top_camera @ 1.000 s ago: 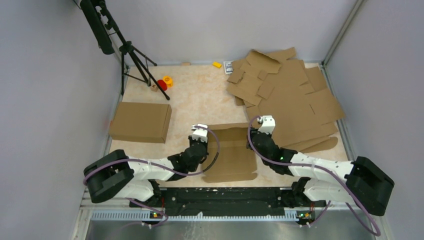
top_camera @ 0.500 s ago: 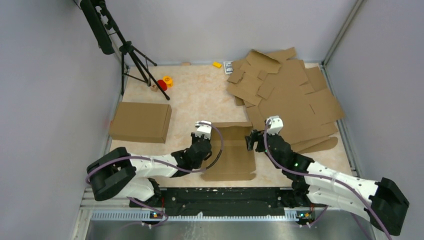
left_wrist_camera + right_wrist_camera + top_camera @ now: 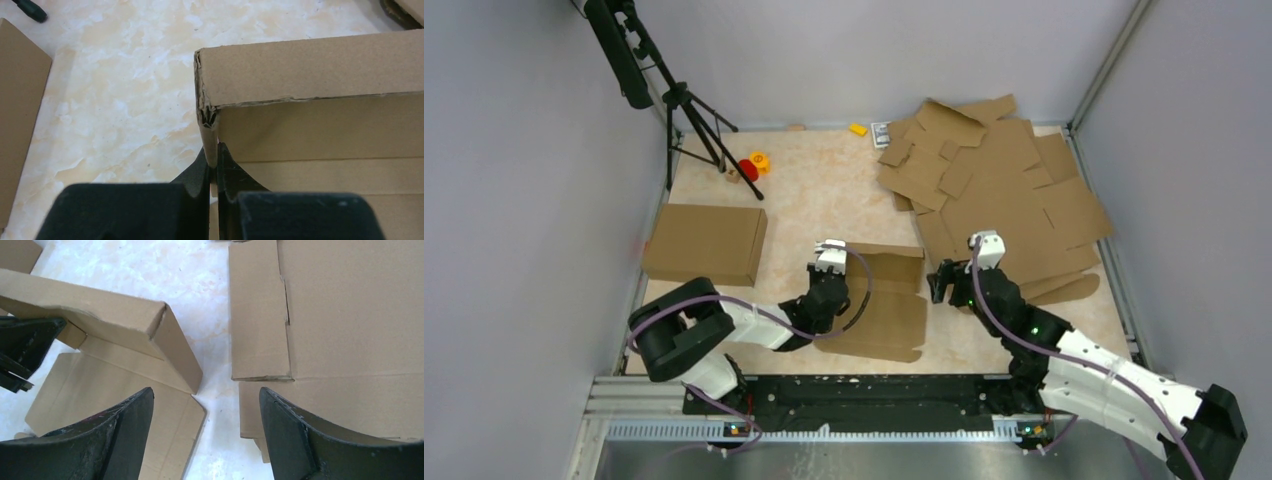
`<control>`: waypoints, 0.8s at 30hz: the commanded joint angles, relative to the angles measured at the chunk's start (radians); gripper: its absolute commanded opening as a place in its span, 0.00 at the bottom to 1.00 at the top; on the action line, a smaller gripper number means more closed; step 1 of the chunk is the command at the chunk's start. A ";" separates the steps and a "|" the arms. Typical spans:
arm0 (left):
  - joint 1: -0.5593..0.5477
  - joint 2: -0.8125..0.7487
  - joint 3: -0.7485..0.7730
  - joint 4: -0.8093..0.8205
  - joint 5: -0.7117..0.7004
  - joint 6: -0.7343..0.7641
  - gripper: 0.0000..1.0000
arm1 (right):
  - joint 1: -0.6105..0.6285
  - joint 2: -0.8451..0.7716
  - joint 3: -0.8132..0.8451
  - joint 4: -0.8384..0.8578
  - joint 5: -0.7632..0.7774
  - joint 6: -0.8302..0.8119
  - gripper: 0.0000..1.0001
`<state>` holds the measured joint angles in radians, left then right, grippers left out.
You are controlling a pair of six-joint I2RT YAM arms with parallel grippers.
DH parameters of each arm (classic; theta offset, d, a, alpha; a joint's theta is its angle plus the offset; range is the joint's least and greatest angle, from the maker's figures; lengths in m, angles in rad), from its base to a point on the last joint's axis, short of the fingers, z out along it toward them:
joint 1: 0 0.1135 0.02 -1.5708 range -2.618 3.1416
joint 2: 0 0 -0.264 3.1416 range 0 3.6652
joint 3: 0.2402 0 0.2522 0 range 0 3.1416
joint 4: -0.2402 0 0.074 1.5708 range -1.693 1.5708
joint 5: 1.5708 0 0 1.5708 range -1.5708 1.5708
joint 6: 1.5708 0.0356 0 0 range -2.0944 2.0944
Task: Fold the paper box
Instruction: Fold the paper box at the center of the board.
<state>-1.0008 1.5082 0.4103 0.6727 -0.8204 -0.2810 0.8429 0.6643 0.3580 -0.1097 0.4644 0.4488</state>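
Observation:
The paper box (image 3: 886, 305) is a brown cardboard blank, partly folded, lying at the table's near centre. Its rear wall (image 3: 310, 75) stands upright, and a side flap (image 3: 176, 352) is raised at its right end. My left gripper (image 3: 214, 156) is shut on the top edge of the box's left wall, one finger on each side; from above, that gripper (image 3: 827, 285) is at the box's left end. My right gripper (image 3: 205, 394) is open over bare table just right of the box's right corner, touching nothing; from above, it (image 3: 944, 285) is a little apart from the box.
A closed cardboard box (image 3: 706, 243) lies at the left. A pile of flat cardboard blanks (image 3: 1004, 195) covers the back right and reaches close to my right gripper. A tripod (image 3: 692, 115), small red and orange pieces (image 3: 752, 165) and a yellow block (image 3: 857, 129) are at the back.
My right gripper has opened, left the box's right edge and drawn back to the right. The box has turned slightly with my left gripper still holding it.

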 commanded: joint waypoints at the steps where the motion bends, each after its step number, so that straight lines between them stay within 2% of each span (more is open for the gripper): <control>1: 0.002 0.052 -0.022 0.140 0.020 0.023 0.00 | -0.032 0.030 0.138 -0.040 -0.043 -0.025 0.77; 7: 0.003 0.081 -0.027 0.167 0.036 0.000 0.00 | -0.087 0.250 0.304 -0.013 -0.101 0.047 0.82; 9: 0.003 0.076 -0.027 0.165 0.044 0.002 0.00 | -0.092 0.306 0.336 0.017 -0.138 0.077 0.77; 12: 0.002 0.052 -0.029 0.140 0.055 -0.006 0.03 | -0.093 0.378 0.360 0.026 -0.141 0.103 0.61; 14: 0.002 0.032 -0.035 0.127 0.063 -0.010 0.06 | -0.094 0.405 0.352 0.016 -0.134 0.114 0.56; 18: 0.002 -0.035 -0.038 0.066 0.097 -0.025 0.18 | -0.093 0.393 0.273 0.057 -0.177 0.144 0.48; 24: 0.001 -0.247 -0.025 -0.179 0.163 -0.082 0.44 | -0.093 0.332 0.162 0.102 -0.143 0.163 0.44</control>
<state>-1.0000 1.4078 0.3782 0.6506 -0.7170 -0.3126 0.7559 1.0340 0.5758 -0.0208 0.3168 0.5945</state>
